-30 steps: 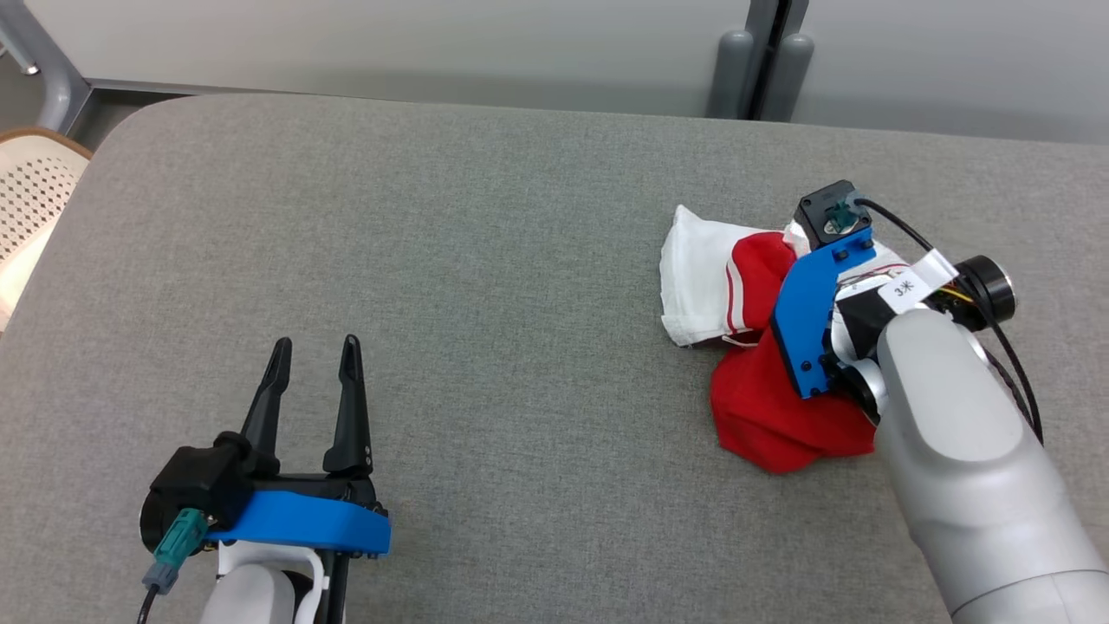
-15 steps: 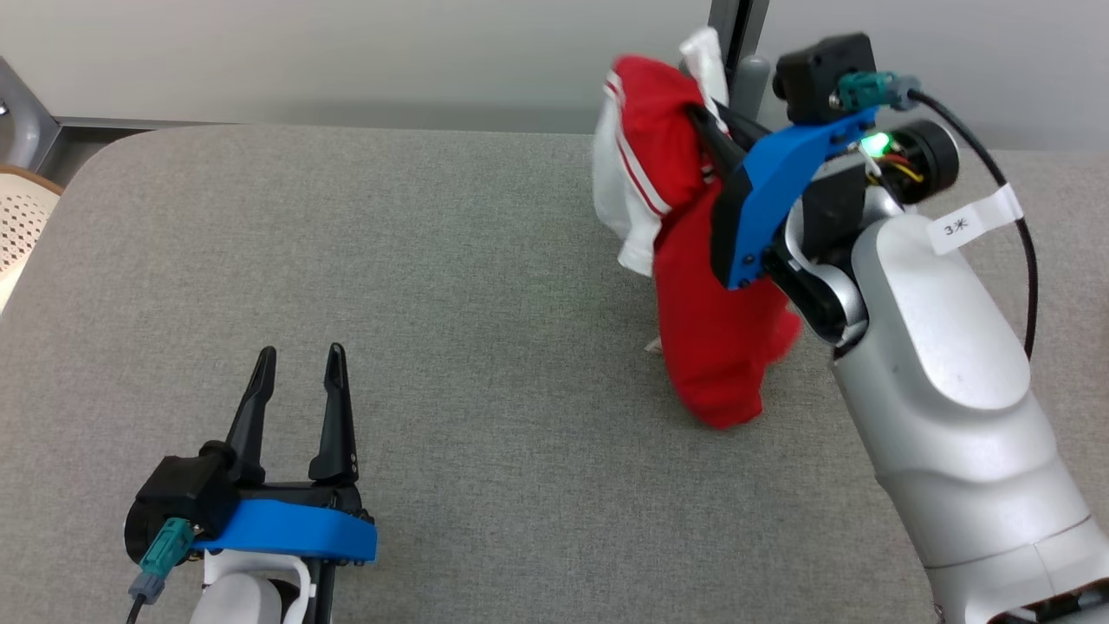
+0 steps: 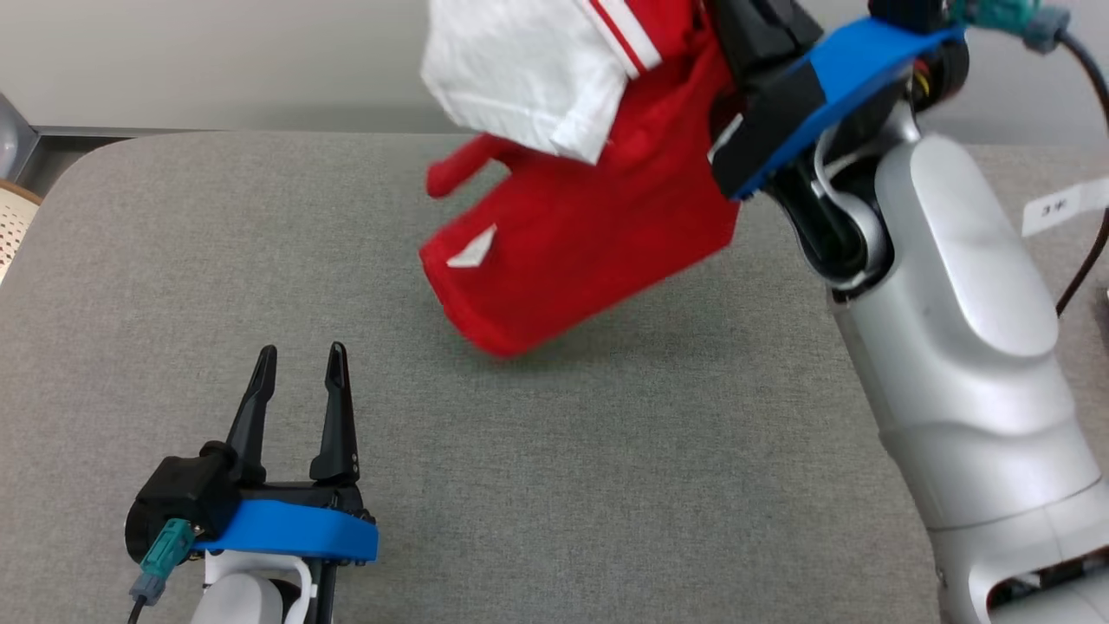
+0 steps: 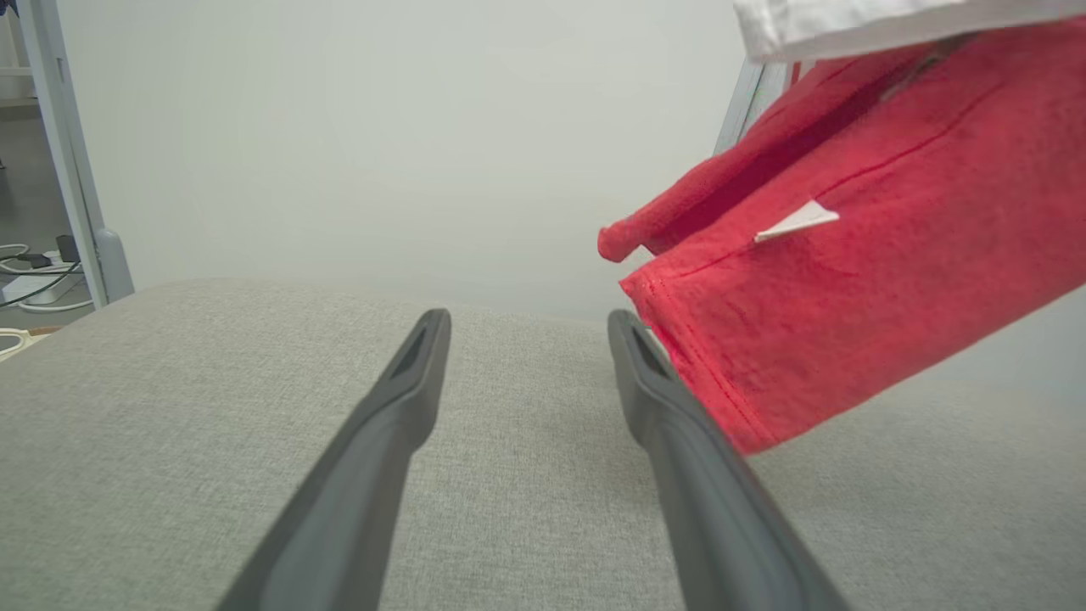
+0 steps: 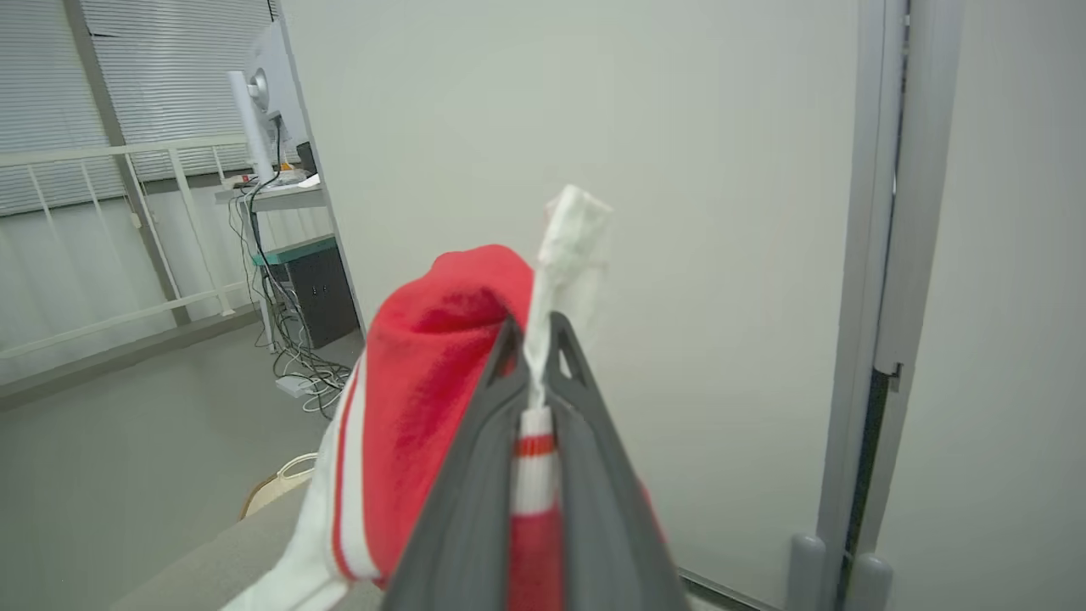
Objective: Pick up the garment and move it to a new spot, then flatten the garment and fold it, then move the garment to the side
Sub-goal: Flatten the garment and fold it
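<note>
Right gripper (image 5: 536, 327) clamped on the red-and-white garment (image 3: 589, 251), which hangs below it, off the desk (image 3: 606, 485). My left gripper (image 3: 301, 348) idle, fingers apart. Relocation step underway; next I lower it onto a fresh spot and release.

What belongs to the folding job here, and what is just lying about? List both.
Job: red and white garment, held aloft by the shut right gripper; open left gripper; grey table.
Lying about: basket beside the table's left edge; cables by a desk.
</note>
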Controlling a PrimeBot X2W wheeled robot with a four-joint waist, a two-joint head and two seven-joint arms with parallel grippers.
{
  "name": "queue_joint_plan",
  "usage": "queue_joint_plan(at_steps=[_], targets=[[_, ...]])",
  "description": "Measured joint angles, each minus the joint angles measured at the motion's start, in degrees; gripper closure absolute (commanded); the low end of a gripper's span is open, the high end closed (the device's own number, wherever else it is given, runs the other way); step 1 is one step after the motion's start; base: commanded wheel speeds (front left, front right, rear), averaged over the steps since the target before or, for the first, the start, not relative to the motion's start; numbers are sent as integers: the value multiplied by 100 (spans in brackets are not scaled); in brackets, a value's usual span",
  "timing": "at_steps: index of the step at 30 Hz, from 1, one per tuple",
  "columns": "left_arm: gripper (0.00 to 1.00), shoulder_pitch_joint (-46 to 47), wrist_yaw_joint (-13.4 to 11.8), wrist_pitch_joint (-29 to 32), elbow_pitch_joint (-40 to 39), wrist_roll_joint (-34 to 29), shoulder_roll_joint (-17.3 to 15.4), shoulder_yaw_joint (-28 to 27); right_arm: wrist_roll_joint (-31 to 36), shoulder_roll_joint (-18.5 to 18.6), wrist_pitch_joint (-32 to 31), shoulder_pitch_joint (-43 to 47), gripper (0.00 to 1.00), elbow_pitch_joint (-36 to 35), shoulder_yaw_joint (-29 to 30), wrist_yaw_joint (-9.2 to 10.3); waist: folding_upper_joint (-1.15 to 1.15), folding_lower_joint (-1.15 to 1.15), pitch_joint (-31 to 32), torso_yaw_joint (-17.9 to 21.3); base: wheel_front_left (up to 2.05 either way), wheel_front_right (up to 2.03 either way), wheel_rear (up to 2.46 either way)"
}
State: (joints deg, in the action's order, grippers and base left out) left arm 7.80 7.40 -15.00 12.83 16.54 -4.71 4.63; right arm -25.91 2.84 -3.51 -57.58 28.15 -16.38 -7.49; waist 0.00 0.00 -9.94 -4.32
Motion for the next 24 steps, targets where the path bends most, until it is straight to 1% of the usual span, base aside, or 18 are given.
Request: queue_joint_plan(at_steps=[4, 8, 11, 12, 13, 16, 19, 22, 24], targets=[[0, -12, 0, -1, 7, 1, 0, 30, 250, -1, 218, 832, 100, 535, 626, 1, 0, 0, 7, 50, 0, 0, 0], [0, -49, 0, 0, 12, 2, -1, 58, 661, 2, 425, 1607, 100, 1010, 1448, 1, 0, 0, 12, 93, 0, 0, 0], [0, -75, 0, -1, 9, 2, -7, 56, 1072, 1, 493, 2088, 100, 1213, 2121, 1, 0, 0, 24, 127, 0, 0, 0], [0, -86, 0, -1, 5, 2, -7, 56, 1190, 7, 488, 2211, 38, 1236, 2315, 1, 0, 0, 29, 137, 0, 0, 0], [0, -99, 0, 0, 3, 2, -11, 56, 1338, 7, 471, 2325, 0, 1236, 2496, 1, 0, 0, 35, 145, 0, 0, 0], [0, -129, 0, -1, 1, 3, -23, 56, 1764, 5, 371, 2635, 0, 1035, 2895, 1, 0, 0, 60, 167, 0, 0, 0], [0, -160, 0, 0, 2, 11, -29, 62, 2156, 5, 159, 2928, 0, 523, 3054, 1, 0, 0, 102, 178, 0, 0, 0], [0, -181, 0, -1, 8, 19, -31, 77, 2332, 10, -108, 3188, 0, -241, 2997, 1, 0, 0, 138, 179, 0, 0, 0], [0, -188, 0, -1, 11, 31, -33, 78, 2366, 8, -364, 3351, 0, -825, 2784, 1, 0, 0, 155, 178, 0, 0, 0]])
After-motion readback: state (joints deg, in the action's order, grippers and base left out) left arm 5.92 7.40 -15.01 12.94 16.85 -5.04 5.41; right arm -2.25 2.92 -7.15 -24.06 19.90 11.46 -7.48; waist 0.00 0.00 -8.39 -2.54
